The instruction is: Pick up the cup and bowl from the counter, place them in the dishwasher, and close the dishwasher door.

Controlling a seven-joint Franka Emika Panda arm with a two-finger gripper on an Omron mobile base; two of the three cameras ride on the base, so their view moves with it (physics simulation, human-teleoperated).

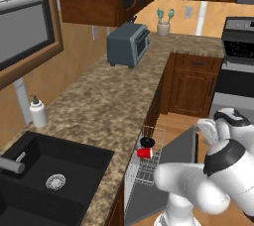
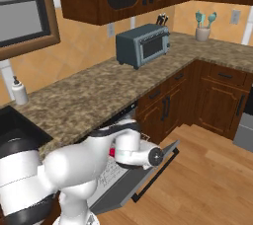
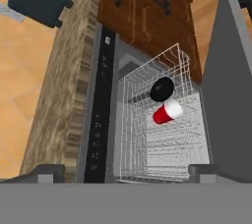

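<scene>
Claw: you had the claw (image 3: 126,171) wide, nothing between its tips, hanging above the pulled-out rack (image 3: 162,129)
Cup: your red cup (image 3: 167,112) lay on its side in the rack, white opening turned toward the door (image 3: 231,85); you could also spot it in the left base view (image 1: 144,153)
Bowl: the black bowl (image 3: 162,89) sat in the same rack, just beside the cup and touching it or nearly so
Door: you saw the door part-way down, tilted out from the dishwasher (image 3: 101,105), neither flat nor shut
Counter: the counter (image 1: 109,101) ran above the dishwasher; on it you had a toaster oven (image 1: 128,44) far back and a soap bottle (image 1: 38,112) by the sink (image 1: 74,170)
</scene>
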